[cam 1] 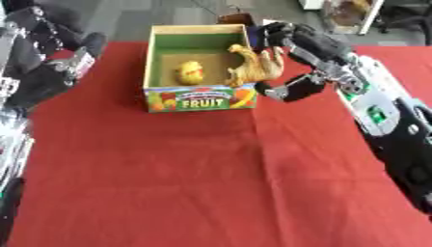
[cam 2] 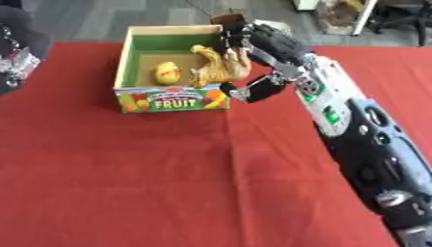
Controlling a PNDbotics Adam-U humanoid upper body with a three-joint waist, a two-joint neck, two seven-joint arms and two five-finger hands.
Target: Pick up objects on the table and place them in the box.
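A cardboard box (cam 1: pixel 199 99) with "FRUIT" printed on its front stands at the far middle of the red table. Inside it lies a small yellow object (cam 1: pixel 191 73). A tan toy animal (cam 1: pixel 254 66) is tilted over the box's right wall, partly inside. My right hand (cam 2: pixel 272 54) reaches in from the right and is on the toy, with fingers curled over its top and the thumb (cam 2: pixel 251 90) stretched out below, near the box's front right corner. My left hand (cam 1: pixel 60 70) shows as a dark shape at the table's upper left edge, away from the box.
The red tablecloth (cam 1: pixel 194 178) spreads in front of the box with nothing on it. Past the table's far edge are grey floor and some furniture (cam 2: pixel 342 12). My right forearm (cam 2: pixel 354 125) crosses the right side of the table.
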